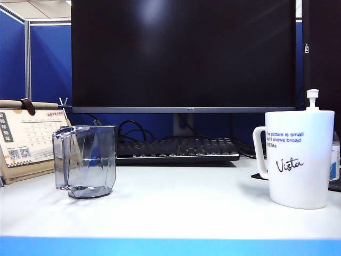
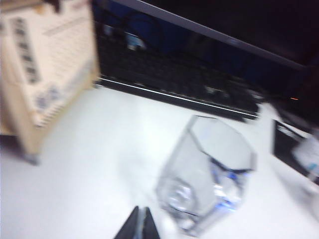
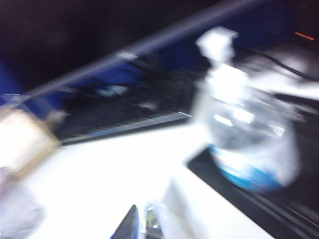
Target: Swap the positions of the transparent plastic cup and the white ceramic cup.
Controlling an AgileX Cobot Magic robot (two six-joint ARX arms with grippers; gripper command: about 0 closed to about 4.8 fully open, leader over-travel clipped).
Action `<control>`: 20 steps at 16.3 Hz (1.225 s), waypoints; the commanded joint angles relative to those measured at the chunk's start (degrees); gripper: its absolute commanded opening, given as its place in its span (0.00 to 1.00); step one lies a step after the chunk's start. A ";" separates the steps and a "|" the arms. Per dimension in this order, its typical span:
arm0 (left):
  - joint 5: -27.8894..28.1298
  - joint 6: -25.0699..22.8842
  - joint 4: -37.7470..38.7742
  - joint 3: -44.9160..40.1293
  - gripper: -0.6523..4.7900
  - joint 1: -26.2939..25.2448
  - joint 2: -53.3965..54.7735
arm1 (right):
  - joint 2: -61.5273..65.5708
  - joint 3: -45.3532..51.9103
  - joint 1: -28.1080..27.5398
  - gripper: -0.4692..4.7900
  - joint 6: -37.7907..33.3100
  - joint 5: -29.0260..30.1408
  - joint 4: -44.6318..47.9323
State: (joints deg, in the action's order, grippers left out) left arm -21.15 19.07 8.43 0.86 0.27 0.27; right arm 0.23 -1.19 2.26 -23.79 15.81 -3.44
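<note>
The transparent plastic cup [image 1: 85, 160] stands upright on the left of the white desk. The white ceramic cup [image 1: 298, 157] stands on the right, its handle toward the middle and its "Vista" script facing the camera. Neither gripper shows in the exterior view. In the blurred left wrist view my left gripper [image 2: 140, 225] is shut and empty, a little short of the transparent plastic cup [image 2: 207, 174]. In the blurred right wrist view my right gripper [image 3: 142, 223] is shut with nothing in it, still short of the white ceramic cup [image 3: 209, 214].
A black keyboard [image 1: 176, 149] and a large monitor [image 1: 184, 53] stand behind the cups. A desk calendar [image 1: 29, 138] leans at the far left. A clear pump bottle [image 3: 244, 139] with a blue label stands on a black mat [image 1: 334, 184] behind the white cup.
</note>
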 commanded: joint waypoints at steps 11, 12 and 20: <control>-4.33 -1.33 14.93 15.58 0.11 -0.02 0.00 | -0.07 -16.22 0.09 0.52 -0.68 19.30 -3.69; -5.33 1.22 15.08 15.58 0.12 0.00 -0.02 | -0.07 -16.17 0.11 0.54 -2.58 20.48 -4.50; -9.60 11.32 14.12 19.43 0.28 0.04 0.02 | 0.81 -18.99 14.40 0.55 -6.25 12.92 0.31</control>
State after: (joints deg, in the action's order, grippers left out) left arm -31.73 30.50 24.27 18.87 0.30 0.32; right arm 0.36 -18.72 14.87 -31.59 32.56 -5.02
